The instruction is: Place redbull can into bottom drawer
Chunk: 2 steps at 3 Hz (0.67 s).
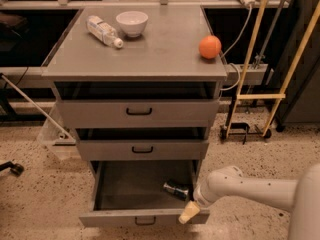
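Redbull can (176,189): lying on its side inside the bottom drawer (142,218), at the right.
Bottom drawer: pulled open.
Claw (189,212): at the drawer's near right corner, just beside the can; open or closed, cannot tell.
Worktop (150,54): plastic bottle (104,31) and bowl (132,23) far left, orange ball (210,47) right.

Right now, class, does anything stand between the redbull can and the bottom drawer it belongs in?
Nothing visible does. The redbull can lies inside the open bottom drawer, toward its right side. The hand is beside it, at the drawer's front right corner.
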Available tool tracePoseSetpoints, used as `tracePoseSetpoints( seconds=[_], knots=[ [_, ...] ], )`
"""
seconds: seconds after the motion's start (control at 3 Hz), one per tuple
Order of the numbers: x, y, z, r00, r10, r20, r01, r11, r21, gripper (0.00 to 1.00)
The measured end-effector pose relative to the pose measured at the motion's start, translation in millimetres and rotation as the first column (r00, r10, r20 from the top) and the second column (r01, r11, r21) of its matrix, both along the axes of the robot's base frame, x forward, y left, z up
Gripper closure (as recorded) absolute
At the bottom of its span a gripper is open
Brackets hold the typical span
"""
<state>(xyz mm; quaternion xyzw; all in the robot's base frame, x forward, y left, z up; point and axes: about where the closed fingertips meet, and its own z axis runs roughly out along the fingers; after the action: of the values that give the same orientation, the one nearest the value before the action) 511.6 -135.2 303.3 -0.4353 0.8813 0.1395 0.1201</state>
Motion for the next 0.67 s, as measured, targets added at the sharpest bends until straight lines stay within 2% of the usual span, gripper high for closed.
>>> tracePoseSetpoints(
  seconds=[0.33,0.67],
  knots=[
    [-21,-42,79,0.9742,-0.184,0.131,0.178,0.983,0.054,0.0],
    [-67,-75,151,0.9192,-0.324,0.224,0.306,0.946,0.11,0.0]
  ],
)
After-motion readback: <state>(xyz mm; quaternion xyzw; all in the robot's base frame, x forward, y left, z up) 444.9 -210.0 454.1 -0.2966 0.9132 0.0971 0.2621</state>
